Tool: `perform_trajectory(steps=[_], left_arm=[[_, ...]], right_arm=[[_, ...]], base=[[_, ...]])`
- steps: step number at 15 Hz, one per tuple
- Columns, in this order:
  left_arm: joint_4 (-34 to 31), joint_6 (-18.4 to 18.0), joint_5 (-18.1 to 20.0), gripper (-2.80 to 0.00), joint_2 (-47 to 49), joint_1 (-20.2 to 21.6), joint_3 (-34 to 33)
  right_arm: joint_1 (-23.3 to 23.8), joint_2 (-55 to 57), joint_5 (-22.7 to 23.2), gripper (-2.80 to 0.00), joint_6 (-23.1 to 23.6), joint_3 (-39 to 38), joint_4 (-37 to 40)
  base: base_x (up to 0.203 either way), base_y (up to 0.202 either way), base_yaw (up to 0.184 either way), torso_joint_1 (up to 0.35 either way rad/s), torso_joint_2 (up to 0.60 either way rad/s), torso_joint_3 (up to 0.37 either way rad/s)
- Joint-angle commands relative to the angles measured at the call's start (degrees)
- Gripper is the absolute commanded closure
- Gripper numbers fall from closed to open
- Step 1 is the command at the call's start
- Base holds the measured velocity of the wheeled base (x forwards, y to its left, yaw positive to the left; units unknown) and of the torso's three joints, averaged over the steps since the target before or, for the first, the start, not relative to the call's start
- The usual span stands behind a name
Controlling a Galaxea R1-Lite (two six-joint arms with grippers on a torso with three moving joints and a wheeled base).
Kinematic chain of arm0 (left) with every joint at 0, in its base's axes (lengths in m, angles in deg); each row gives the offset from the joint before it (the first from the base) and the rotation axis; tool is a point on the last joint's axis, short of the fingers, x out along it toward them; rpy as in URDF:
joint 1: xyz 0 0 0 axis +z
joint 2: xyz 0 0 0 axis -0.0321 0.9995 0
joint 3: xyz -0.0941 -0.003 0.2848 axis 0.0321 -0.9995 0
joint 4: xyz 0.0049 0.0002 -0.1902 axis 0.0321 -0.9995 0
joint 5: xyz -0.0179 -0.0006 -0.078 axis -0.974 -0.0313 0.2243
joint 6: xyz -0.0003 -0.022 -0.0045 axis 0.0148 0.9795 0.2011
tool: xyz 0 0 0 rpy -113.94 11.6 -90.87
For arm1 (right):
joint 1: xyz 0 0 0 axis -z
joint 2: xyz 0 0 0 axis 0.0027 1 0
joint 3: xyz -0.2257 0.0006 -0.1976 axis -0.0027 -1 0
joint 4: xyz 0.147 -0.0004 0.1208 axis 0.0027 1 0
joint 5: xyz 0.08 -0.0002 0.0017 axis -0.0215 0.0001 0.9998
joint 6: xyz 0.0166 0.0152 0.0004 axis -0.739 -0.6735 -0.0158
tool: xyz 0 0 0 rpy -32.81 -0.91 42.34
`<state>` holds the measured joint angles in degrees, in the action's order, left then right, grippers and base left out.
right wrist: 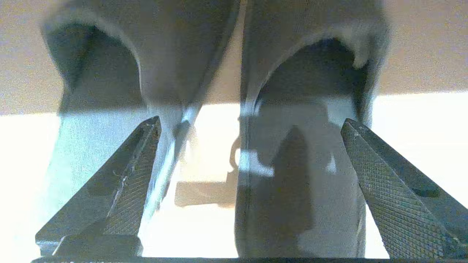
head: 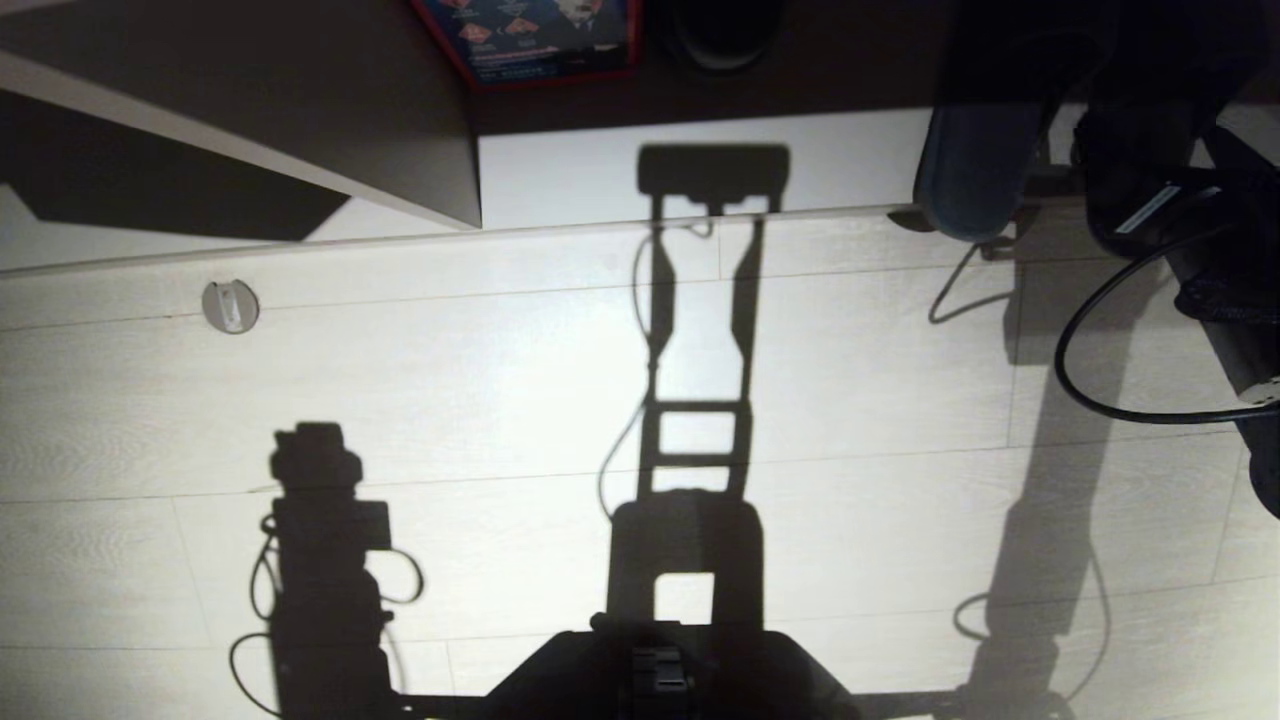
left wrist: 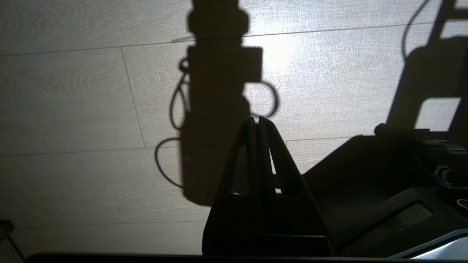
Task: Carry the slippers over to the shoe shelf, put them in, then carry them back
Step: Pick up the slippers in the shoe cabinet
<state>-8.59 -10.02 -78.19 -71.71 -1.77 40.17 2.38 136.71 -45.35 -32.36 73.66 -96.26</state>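
Observation:
The slippers lie side by side on the pale base board of the shoe shelf (head: 580, 175), toes pointing away from the wrist camera. In the right wrist view one slipper (right wrist: 106, 76) lies beside the other slipper (right wrist: 310, 190). My right gripper (right wrist: 251, 120) is open just behind them. One finger (right wrist: 139, 175) lies over the inner edge of the first slipper and the other finger (right wrist: 380, 182) is outside the second. In the head view a rounded blue-grey slipper end (head: 975, 170) shows under my dark right arm (head: 1160, 200). My left gripper (left wrist: 256, 118) hangs shut and empty over the floor.
A dark slanted board (head: 300, 120) of the shelf stands at the upper left. A red-edged printed box (head: 540, 35) and a dark round object (head: 720, 30) sit deeper inside. A round metal fitting (head: 230, 305) is set in the floor. A black cable (head: 1085, 380) loops off my right arm.

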Motion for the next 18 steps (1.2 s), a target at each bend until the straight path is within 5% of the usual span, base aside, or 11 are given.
perform_trajectory(steps=[1,18], left_arm=[[0.0,0.0,-0.1,0.00,0.1,0.0,0.0],[0.0,0.0,0.0,0.00,0.0,0.0,0.0]], right_arm=[[-0.7,-0.5,0.0,-2.80,-0.2,-0.5,0.0],[-4.0,2.4,0.1,-2.80,1.0,5.3,-3.7]], base=[[0.000,0.000,0.000,0.000,0.00,0.000],[0.000,0.000,0.000,0.000,0.00,0.000]])
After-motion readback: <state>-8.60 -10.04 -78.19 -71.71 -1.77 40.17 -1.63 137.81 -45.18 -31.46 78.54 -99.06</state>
